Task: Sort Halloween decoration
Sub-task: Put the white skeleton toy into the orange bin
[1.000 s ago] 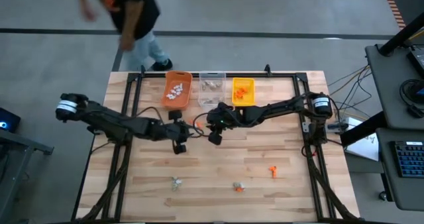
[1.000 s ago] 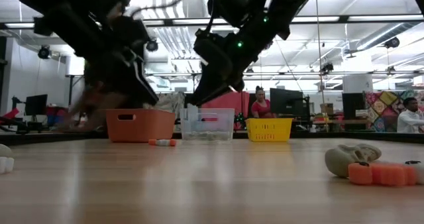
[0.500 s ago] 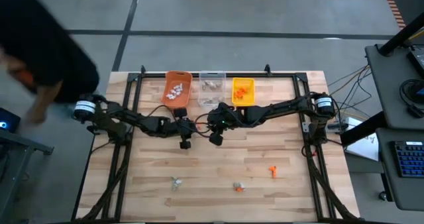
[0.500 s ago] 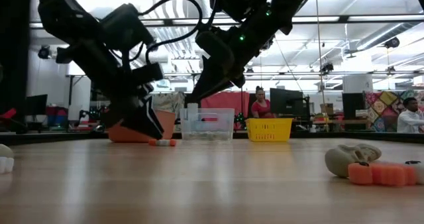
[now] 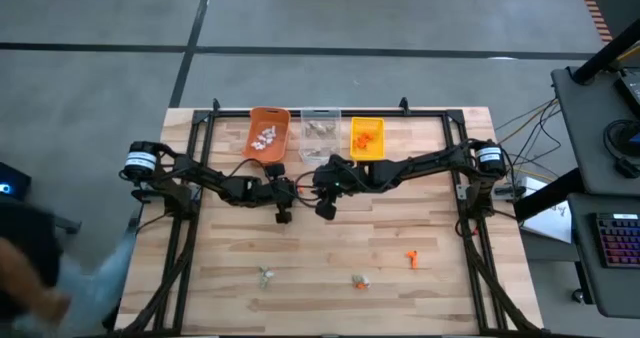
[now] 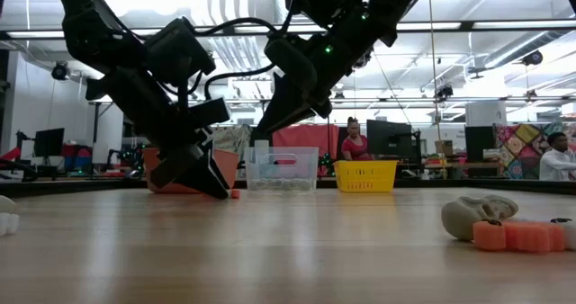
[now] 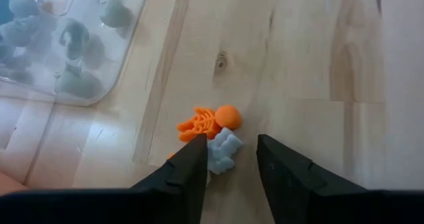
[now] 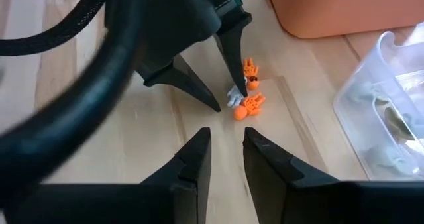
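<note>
Now the left pincer (image 7: 228, 161) has dropped to the table (image 5: 400, 298) since a second ago, fingers spread around a white trinket (image 7: 224, 148) beside an orange skeleton (image 7: 209, 121), near the clear bin (image 5: 319, 131). Right pincer (image 8: 225, 144) hovers close by, slightly parted, empty.

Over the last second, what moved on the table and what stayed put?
The left gripper moved toward the table's middle and came down over the small orange and white trinkets near the clear bin, fingers open around them, nothing lifted. The right gripper stayed hovering nearby, and the bins and scattered trinkets stayed put.
</note>
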Controlling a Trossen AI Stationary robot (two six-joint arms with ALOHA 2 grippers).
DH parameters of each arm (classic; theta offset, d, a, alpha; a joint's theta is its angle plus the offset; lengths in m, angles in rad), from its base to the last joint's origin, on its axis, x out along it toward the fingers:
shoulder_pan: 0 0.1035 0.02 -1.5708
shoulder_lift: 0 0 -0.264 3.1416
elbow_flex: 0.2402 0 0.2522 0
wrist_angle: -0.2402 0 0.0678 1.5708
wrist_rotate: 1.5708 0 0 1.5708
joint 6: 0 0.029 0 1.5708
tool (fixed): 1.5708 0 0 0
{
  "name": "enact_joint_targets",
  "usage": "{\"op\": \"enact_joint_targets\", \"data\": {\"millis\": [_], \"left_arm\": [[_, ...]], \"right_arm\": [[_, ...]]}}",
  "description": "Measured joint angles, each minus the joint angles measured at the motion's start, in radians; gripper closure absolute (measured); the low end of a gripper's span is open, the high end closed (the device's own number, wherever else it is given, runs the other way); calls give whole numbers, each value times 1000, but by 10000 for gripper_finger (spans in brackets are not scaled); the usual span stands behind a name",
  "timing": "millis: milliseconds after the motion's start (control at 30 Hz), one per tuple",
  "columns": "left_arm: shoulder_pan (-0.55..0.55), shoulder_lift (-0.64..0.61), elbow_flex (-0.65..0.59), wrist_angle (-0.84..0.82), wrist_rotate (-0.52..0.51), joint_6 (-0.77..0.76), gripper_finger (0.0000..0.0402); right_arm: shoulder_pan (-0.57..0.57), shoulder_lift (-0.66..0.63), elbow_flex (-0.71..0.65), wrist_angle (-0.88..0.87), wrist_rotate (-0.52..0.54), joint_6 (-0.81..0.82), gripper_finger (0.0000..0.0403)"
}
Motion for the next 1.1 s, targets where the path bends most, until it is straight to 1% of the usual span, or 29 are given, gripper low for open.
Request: {"op": "enact_joint_targets", "data": {"millis": [67, 133, 333, 367, 567, 667, 933, 1000, 1100], "left_arm": [[0, 0, 0, -1, 0, -4, 294], [0, 0, 0, -3, -3, -4, 309], [2, -2, -1, -9, -16, -9, 385], [1, -4, -1, -12, -16, -15, 393], [-31, -51, -5, -36, -2, -31, 400], [-63, -107, -7, -59, 29, -40, 401], [-100, -282, -7, -141, 127, -88, 401], [-100, -307, -11, -160, 130, -94, 401], [-100, -322, -13, -180, 130, -142, 401]], "right_arm": [[0, 0, 0, -1, 0, -2, 328], [0, 0, 0, -4, 0, -5, 330], [4, 0, 0, -5, 0, -6, 326], [6, 0, 0, -5, 0, -6, 325], [13, 0, 0, -6, 0, -10, 327], [17, -1, 0, -10, 0, -15, 331], [24, -5, -1, -14, 0, -18, 333], [27, -6, -1, -13, 0, -17, 332], [30, -6, -1, -14, 0, -15, 330]]}}
